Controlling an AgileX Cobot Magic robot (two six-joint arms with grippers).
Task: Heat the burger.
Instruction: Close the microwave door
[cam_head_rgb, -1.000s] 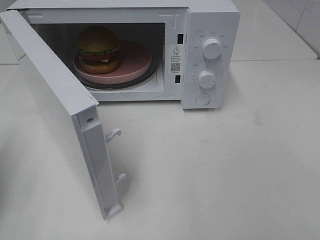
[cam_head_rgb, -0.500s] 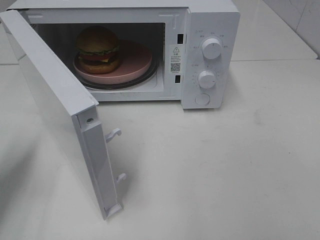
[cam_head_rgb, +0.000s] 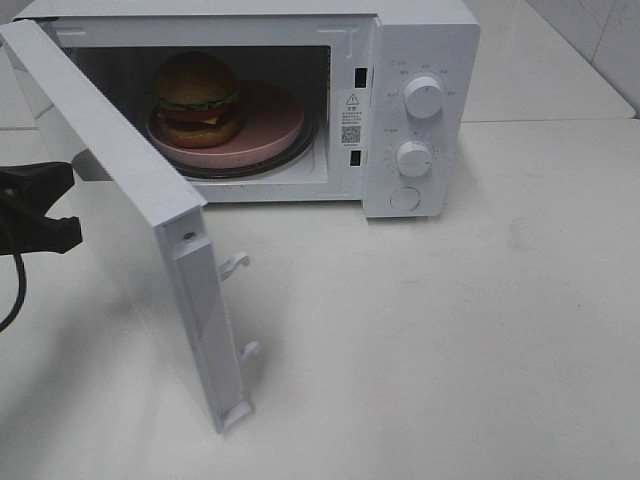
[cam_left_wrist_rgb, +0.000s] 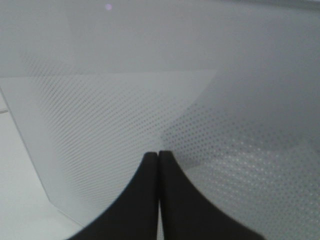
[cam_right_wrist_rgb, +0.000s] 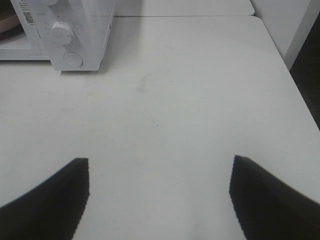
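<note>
The burger (cam_head_rgb: 196, 97) sits on a pink plate (cam_head_rgb: 270, 120) inside the white microwave (cam_head_rgb: 420, 40). The microwave's door (cam_head_rgb: 110, 190) stands wide open, swung out to the left. My left arm (cam_head_rgb: 38, 208) shows as a black shape at the left edge, right behind the door's outer face. In the left wrist view my left gripper (cam_left_wrist_rgb: 158, 155) is shut with nothing in it, its tips close against the door's dotted window (cam_left_wrist_rgb: 100, 115). My right gripper (cam_right_wrist_rgb: 158, 161) is open and empty, hanging over bare table to the right of the microwave (cam_right_wrist_rgb: 85, 25).
The microwave's control panel carries two knobs (cam_head_rgb: 424, 97) (cam_head_rgb: 413, 158) and a round button (cam_head_rgb: 404, 199). Two latch hooks (cam_head_rgb: 233, 266) stick out of the door's free edge. The white table (cam_head_rgb: 450, 330) runs on in front and to the right; its right edge (cam_right_wrist_rgb: 295, 80) shows in the right wrist view.
My left arm has come into view at the left edge behind the door. The door's free edge has swung slightly to the right, toward the microwave. The burger has not moved.
</note>
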